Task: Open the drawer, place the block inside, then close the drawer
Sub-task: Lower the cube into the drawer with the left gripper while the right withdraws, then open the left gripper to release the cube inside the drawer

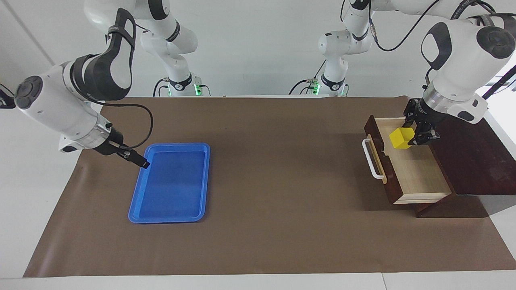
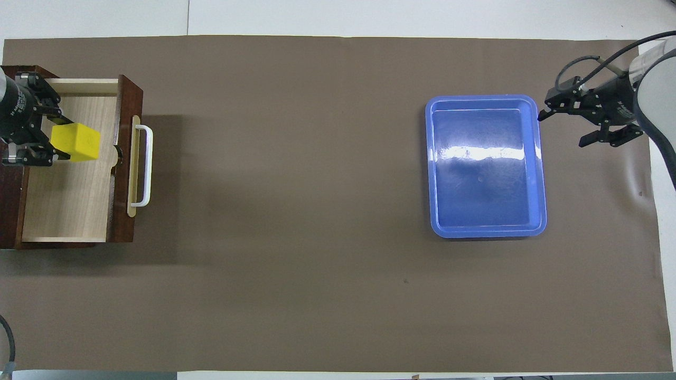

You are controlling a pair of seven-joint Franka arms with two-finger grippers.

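Note:
The drawer (image 1: 415, 173) of the dark brown wooden box (image 1: 475, 161) stands pulled open at the left arm's end of the table. Its pale wood interior (image 2: 68, 200) and white bar handle (image 1: 371, 159) show. My left gripper (image 1: 409, 135) is shut on the yellow block (image 1: 401, 138) and holds it over the part of the drawer's interior nearer the robots. In the overhead view the block (image 2: 76, 142) sits between the left gripper's (image 2: 58, 134) fingers. My right gripper (image 1: 143, 163) is open and empty at the blue tray's edge.
A flat blue plastic tray (image 1: 137, 201) lies on the brown table cover toward the right arm's end; it also shows in the overhead view (image 2: 536, 174), with nothing in it. The right gripper (image 2: 565, 124) hovers just beside its rim.

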